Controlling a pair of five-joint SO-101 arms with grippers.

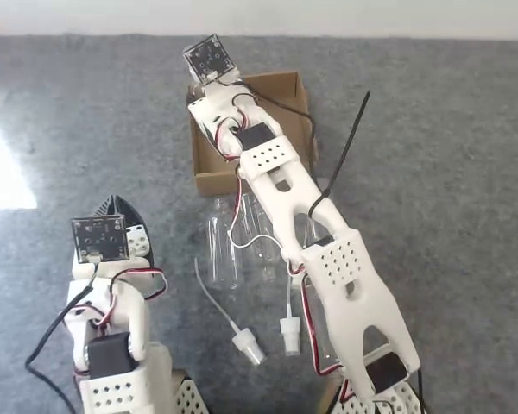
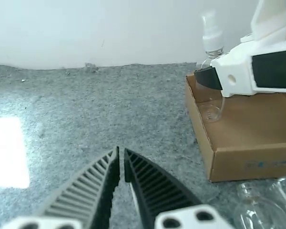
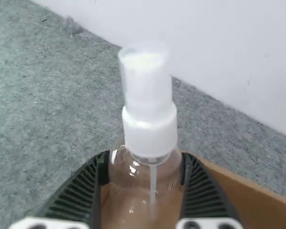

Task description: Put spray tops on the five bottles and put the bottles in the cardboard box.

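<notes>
My right gripper (image 3: 143, 164) is shut on a clear bottle (image 3: 142, 183) fitted with a white spray top (image 3: 148, 105). It holds the bottle upright over the far-left corner of the cardboard box (image 1: 285, 90). The left wrist view shows that same bottle (image 2: 211, 106) hanging into the box (image 2: 243, 138). My left gripper (image 2: 121, 160) is shut on nothing, low over the carpet left of the box. Several clear bottles (image 1: 226, 250) without tops lie on the table in front of the box, partly under the right arm. Two loose spray tops (image 1: 247, 345) (image 1: 289, 332) lie nearer the arm bases.
Grey carpet covers the table. A white wall (image 3: 219, 57) stands just behind the box. A black cable (image 1: 345, 155) runs along the right arm. Open carpet lies to the left and to the right of the box.
</notes>
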